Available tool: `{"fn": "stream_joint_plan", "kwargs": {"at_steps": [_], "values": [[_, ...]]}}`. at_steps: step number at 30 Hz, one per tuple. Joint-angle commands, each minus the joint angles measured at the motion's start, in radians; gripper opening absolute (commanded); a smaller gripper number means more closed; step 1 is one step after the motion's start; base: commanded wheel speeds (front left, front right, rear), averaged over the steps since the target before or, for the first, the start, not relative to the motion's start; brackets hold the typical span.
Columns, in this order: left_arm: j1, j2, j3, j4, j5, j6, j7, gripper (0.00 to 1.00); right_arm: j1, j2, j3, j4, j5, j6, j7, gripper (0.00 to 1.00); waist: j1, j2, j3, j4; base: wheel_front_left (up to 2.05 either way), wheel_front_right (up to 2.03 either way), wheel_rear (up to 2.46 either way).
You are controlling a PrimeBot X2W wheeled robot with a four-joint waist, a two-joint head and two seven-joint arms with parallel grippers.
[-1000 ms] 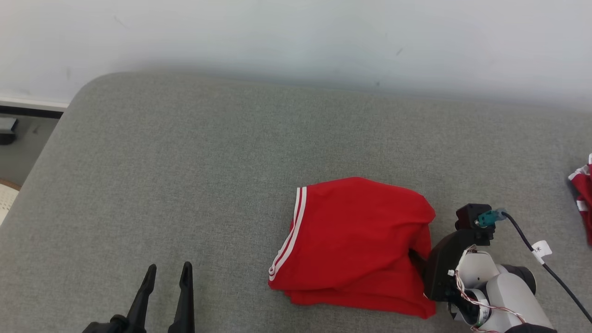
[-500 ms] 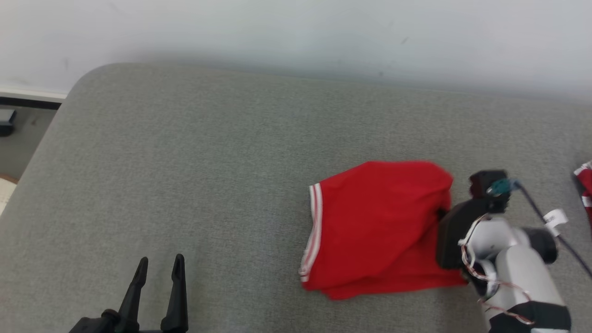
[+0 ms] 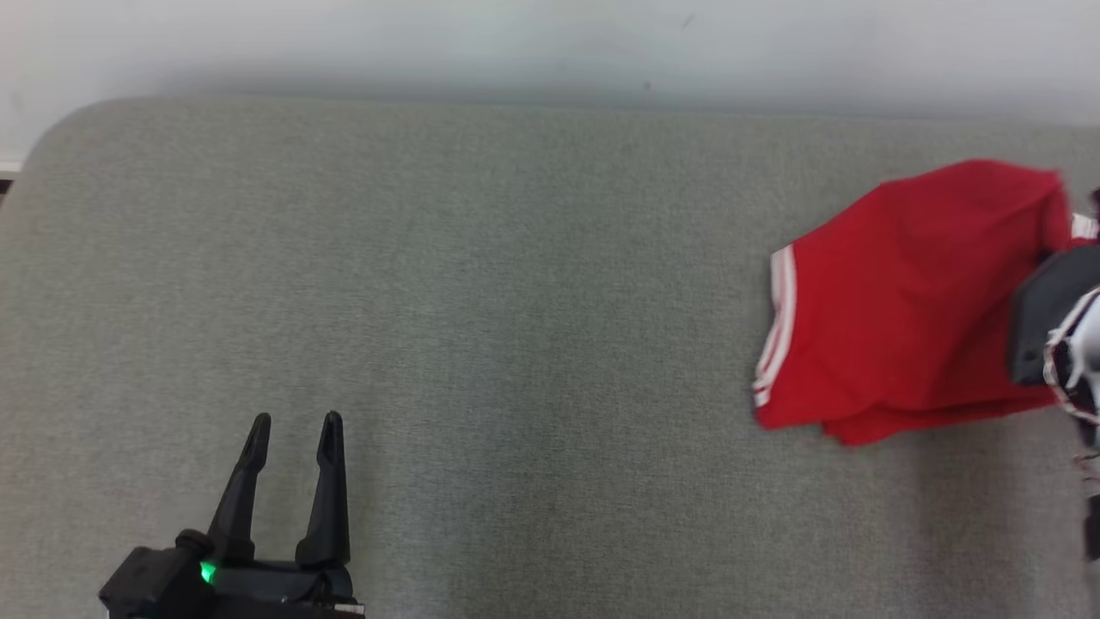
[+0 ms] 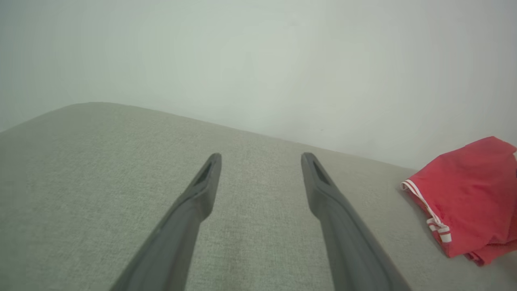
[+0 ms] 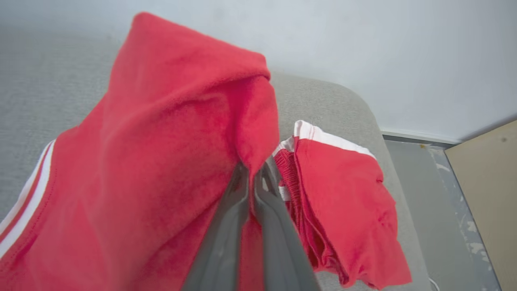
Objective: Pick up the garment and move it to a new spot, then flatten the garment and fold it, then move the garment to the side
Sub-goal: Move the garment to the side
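The garment (image 3: 902,301) is red with white stripes along one hem. It hangs bunched at the far right of the grey cushion (image 3: 473,301), its lower folds trailing on the surface. In the right wrist view my right gripper (image 5: 250,171) is shut on a fold of the garment (image 5: 161,141), and both fingers show uncovered in front of the cloth. Its dark housing (image 3: 1044,314) shows at the right edge of the head view. My left gripper (image 3: 296,419) is above the cushion at the front left, open with nothing between its fingers (image 4: 202,190). The garment (image 4: 468,194) lies far to their right.
A second red piece with white trim (image 5: 339,202) lies just right of the held garment, near the cushion's rounded end. Beyond that end are grey floor and a tan panel (image 5: 484,194). A white wall (image 3: 516,43) runs behind the cushion.
My right gripper has closed on the garment's right edge, lifted it and carried it right and toward the wall. The head camera has also turned. The left gripper stays open.
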Motion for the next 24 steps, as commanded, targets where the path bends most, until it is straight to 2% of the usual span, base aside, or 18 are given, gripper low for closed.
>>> {"fn": "stream_joint_plan", "kwargs": {"at_steps": [1,12,14,19,24], "values": [[-0.018,0.006,-0.006,-0.007,0.006,-0.001,-0.003,1.00,-0.014,-0.021,-0.012,-0.003,-0.010,0.000,0.003,0.00,-0.0001,-0.0001,0.037,-0.031,0.00,0.00,0.00],[-0.069,0.034,-0.045,-0.018,0.010,-0.001,-0.003,1.00,-0.056,-0.183,-0.091,-0.013,-0.033,0.000,-0.003,0.00,-0.0001,-0.0001,0.117,-0.057,0.00,0.00,0.00],[-0.069,0.037,-0.048,-0.018,0.008,-0.001,-0.003,1.00,-0.056,-0.192,-0.094,-0.009,-0.034,0.000,-0.006,0.00,-0.0001,-0.0001,0.124,-0.056,0.00,0.00,0.00],[-0.085,0.055,-0.059,-0.022,-0.004,-0.001,-0.003,1.00,-0.041,-0.281,-0.095,0.011,-0.070,0.000,-0.052,0.00,-0.0001,-0.0001,0.145,-0.049,0.00,0.00,0.00],[-0.095,0.069,-0.070,-0.026,-0.007,-0.001,-0.003,1.00,-0.022,-0.335,-0.140,0.040,-0.120,0.000,-0.099,0.00,-0.0001,-0.0001,0.168,-0.043,0.00,0.00,0.00]]}}
